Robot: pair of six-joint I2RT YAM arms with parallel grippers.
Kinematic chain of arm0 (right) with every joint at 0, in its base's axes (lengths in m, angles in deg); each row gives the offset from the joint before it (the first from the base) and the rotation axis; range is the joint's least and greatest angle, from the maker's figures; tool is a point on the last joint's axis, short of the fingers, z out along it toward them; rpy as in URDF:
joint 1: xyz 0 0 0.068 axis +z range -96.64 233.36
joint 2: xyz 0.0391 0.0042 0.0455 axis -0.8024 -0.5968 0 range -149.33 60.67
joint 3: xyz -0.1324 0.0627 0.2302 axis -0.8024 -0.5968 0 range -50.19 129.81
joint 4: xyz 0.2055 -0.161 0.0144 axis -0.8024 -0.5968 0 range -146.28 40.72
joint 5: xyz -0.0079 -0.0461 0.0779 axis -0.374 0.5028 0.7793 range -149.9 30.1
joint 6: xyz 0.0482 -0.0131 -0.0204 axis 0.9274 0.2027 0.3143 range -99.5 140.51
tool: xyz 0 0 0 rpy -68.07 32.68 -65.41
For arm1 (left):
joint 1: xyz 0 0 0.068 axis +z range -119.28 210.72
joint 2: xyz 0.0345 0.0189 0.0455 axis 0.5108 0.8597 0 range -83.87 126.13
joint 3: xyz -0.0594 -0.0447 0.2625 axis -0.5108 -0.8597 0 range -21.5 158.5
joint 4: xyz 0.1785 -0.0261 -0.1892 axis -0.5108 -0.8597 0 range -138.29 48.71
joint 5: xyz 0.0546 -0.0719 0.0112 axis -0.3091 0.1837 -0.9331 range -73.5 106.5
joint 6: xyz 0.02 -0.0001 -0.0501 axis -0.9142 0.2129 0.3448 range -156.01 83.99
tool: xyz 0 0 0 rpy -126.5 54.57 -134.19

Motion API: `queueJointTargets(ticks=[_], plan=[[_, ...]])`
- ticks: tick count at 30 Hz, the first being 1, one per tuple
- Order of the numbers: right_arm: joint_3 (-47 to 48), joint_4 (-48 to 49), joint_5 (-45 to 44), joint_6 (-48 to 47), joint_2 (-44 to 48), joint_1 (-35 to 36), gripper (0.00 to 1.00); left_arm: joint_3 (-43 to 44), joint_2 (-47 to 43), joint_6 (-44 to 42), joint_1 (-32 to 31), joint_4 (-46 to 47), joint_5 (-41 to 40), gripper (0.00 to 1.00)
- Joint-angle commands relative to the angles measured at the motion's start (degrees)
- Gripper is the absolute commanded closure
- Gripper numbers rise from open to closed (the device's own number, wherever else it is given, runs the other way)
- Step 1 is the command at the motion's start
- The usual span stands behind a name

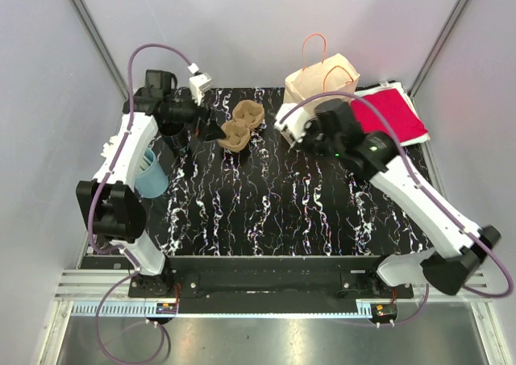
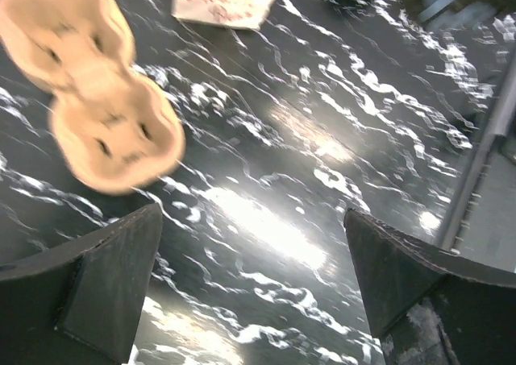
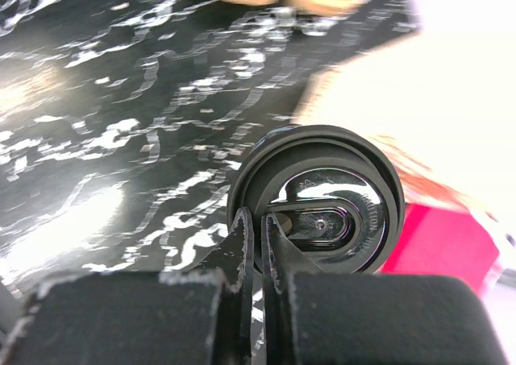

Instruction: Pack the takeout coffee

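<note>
A brown cardboard cup carrier [image 1: 242, 123] lies at the back middle of the black marbled table; it also shows in the left wrist view [image 2: 89, 83]. My left gripper [image 1: 211, 130] is open and empty just left of the carrier, its jaws wide apart [image 2: 250, 244]. My right gripper [image 3: 260, 220] is shut on the rim of a coffee cup's black lid [image 3: 330, 200]; the cup body is hidden beneath the lid. In the top view the right gripper [image 1: 292, 130] is right of the carrier, in front of the brown paper bag [image 1: 322, 79].
A red cloth [image 1: 395, 114] lies at the back right beside the bag. A light blue cup [image 1: 151, 176] lies at the table's left edge by the left arm. Grey walls close in the back and sides.
</note>
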Motion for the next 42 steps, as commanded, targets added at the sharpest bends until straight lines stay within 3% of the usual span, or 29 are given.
queueJointTargets(ticks=[1, 13, 18, 25, 38, 42], plan=[[2.6, 1.28, -4.41, -0.41, 7.12, -6.45, 1.0, 7.82, 2.16, -0.46, -8.18, 3.34, -8.99, 0.01], [-2.3, 8.75, -6.96, 1.79, 24.61, -21.23, 1.0, 18.11, 7.69, -8.46, -26.82, 17.49, -30.44, 0.01], [-7.32, 12.44, -6.44, 3.54, 28.04, -27.02, 1.0, 25.31, 13.48, -9.96, -29.91, 18.81, -31.68, 0.01], [-9.88, 14.56, -3.18, 6.01, 29.63, -31.78, 1.0, 27.16, 17.98, -12.16, -32.02, 26.46, -31.86, 0.01], [-11.64, 15.17, -0.11, 7.41, 29.81, -34.24, 1.0, 32.71, 23.52, -16.11, -34.04, 28.05, -25.8, 0.01], [-11.37, 15.17, 0.68, 7.77, 29.28, -34.51, 1.0, 32.79, 24.75, -17.26, -35.1, 28.31, -27.36, 0.01]])
